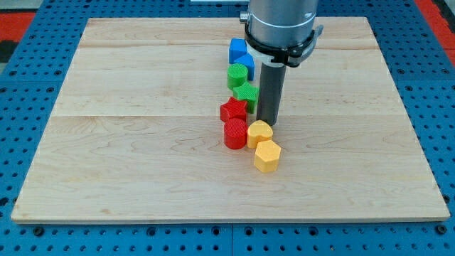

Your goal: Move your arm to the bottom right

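Observation:
My tip [268, 123] rests on the wooden board [142, 142] near its middle, just right of a column of blocks. It stands right of the green star block [245, 93] and the red star block [233, 110], and just above the yellow heart-shaped block [259, 133]. A red cylinder [235, 133] sits left of that yellow block. A yellow hexagonal block [267, 156] lies below it. At the column's top are a blue cube [237, 48], a blue block [247, 65] and a green rounded block [237, 75], partly hidden by the arm.
The board lies on a blue perforated table [28, 142]. The arm's silver body [281, 28] hangs over the board's top middle. A red edge [437, 14] shows at the view's top right.

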